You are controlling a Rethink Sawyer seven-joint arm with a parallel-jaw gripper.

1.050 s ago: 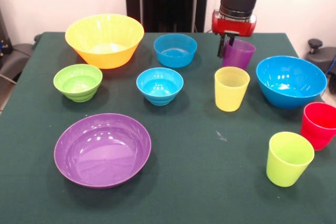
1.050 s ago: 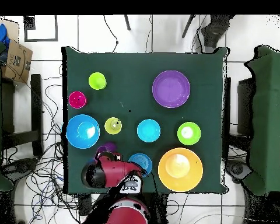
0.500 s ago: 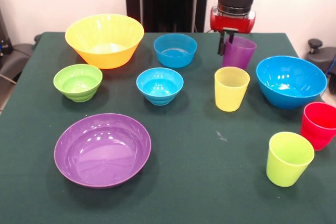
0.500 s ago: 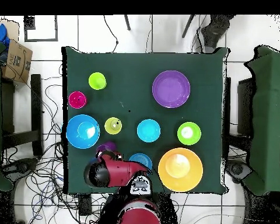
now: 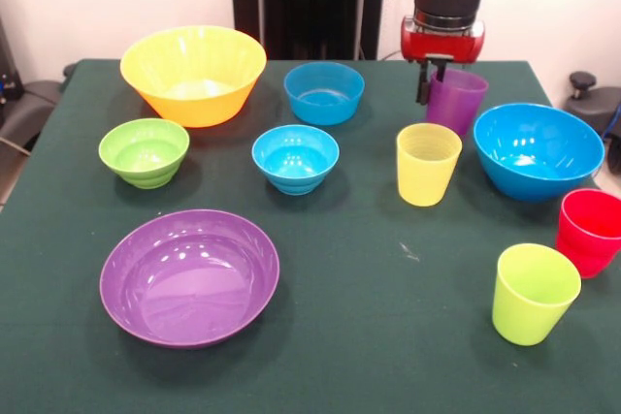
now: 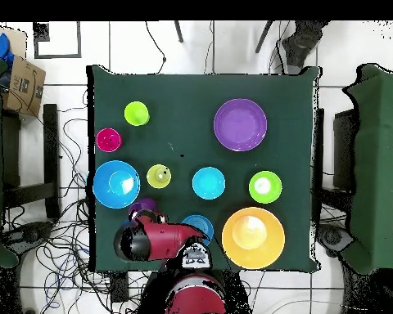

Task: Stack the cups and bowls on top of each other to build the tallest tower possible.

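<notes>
The gripper (image 5: 432, 79) is closed on the rim of the purple cup (image 5: 456, 101), with one finger (image 5: 424, 83) outside its wall. The cup hangs slightly tilted, near the table's (image 5: 369, 327) far edge. It is behind the yellow cup (image 5: 427, 163) and the large blue bowl (image 5: 537, 149).
</notes>
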